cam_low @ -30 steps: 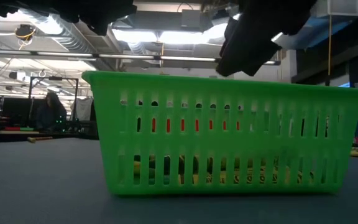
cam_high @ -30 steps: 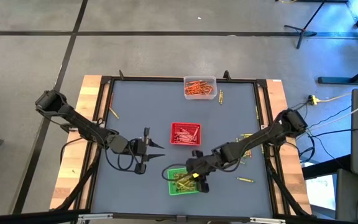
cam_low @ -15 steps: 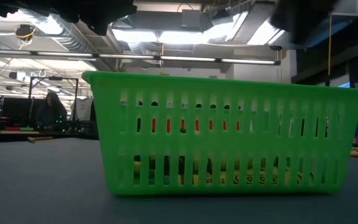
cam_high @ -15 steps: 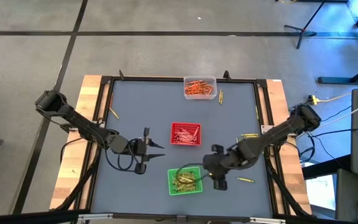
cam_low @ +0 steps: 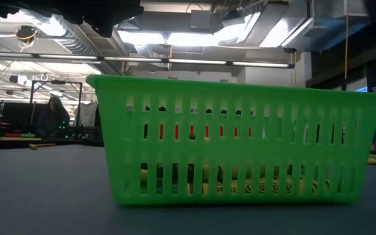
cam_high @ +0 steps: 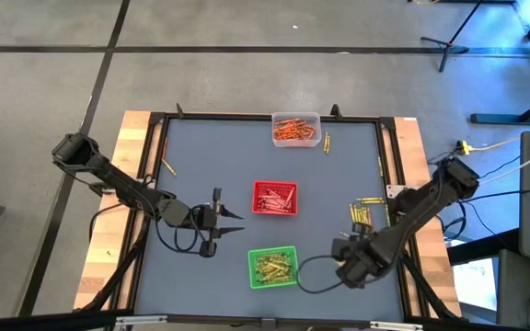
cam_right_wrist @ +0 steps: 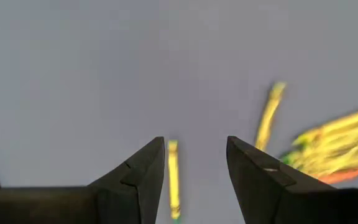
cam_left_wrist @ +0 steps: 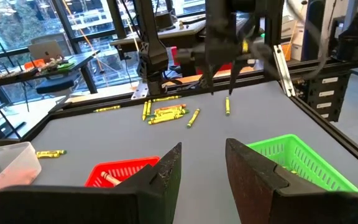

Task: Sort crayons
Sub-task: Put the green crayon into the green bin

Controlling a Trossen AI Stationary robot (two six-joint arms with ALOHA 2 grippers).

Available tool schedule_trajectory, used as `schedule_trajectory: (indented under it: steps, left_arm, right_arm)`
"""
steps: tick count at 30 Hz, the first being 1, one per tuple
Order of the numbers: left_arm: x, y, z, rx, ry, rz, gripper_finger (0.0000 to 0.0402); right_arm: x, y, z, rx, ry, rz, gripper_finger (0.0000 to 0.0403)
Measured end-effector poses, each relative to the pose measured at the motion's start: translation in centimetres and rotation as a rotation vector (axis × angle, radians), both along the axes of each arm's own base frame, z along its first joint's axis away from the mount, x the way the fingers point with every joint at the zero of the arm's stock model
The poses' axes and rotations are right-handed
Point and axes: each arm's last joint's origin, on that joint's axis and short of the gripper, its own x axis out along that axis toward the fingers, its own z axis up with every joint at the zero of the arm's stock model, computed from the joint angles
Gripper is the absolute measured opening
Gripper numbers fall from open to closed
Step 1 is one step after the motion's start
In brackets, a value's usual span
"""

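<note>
Here right gripper (cam_high: 350, 272) hovers, fingers parted, over crayons (cam_right_wrist: 174, 177).

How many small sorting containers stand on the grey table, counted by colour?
Green slotted plastic basket: 1
Red plastic tray: 1
Clear plastic tub: 1
Total: 3
</note>
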Motion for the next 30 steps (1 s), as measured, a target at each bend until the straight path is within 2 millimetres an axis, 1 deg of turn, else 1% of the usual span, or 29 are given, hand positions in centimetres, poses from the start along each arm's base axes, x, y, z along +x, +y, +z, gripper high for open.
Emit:
schedule_trajectory:
  steps: [4, 6, 8, 10, 13, 18, 20, 22, 27, 28, 30]
  left_arm:
    - [0.0, 0.0, 0.0, 0.0, 0.0, 0.0, 0.011]
    - [0.0, 0.0, 0.0, 0.0, 0.0, 0.001, 0.011]
    - [0.0, 0.0, 0.0, 0.0, 0.0, 0.002, 0.011]
    - [0.0, 0.0, 0.0, 0.003, 0.0, 0.001, 0.011]
    - [0.0, 0.0, 0.0, 0.007, 0.0, 0.001, 0.011]
    - [0.0, 0.0, 0.0, 0.008, 0.0, 0.002, 0.011]
    - [0.0, 0.0, 0.0, 0.007, -0.001, 0.002, 0.011]
    - [0.0, 0.0, 0.1, 0.004, -0.008, 0.002, 0.011]
    - [0.0, 0.0, 0.2, -0.002, -0.021, 0.002, 0.011]
    - [0.0, 0.0, 0.2, -0.002, -0.021, 0.002, 0.011]
    - [0.0, 0.0, 0.2, -0.002, -0.021, 0.002, 0.011]
  right_arm:
    - [-2.1, 0.4, -3.2, 0.048, 0.09, -0.029, 0.0169]
    - [-3.0, 0.4, -4.5, 0.075, 0.138, -0.036, 0.0169]
    - [-3.5, 0.4, -5.5, 0.099, 0.149, -0.043, 0.0169]
    - [-3.8, 0.3, -6.3, 0.117, 0.155, -0.048, 0.0169]
    - [-3.9, 0.4, -6.8, 0.136, 0.139, -0.041, 0.0169]
    - [-4.4, -0.2, -7.9, 0.128, 0.14, -0.042, 0.0166]
    - [-4.6, -0.4, -8.2, 0.139, 0.151, -0.043, 0.0151]
    - [-4.6, -0.4, -8.3, 0.139, 0.153, -0.043, 0.0125]
    - [-4.6, -0.4, -8.3, 0.138, 0.145, -0.034, 0.0031]
    - [-4.6, -0.4, -8.3, 0.138, 0.144, -0.024, 0.0017]
    - [-4.4, -0.2, -8.0, 0.137, 0.137, -0.007, 0.0012]
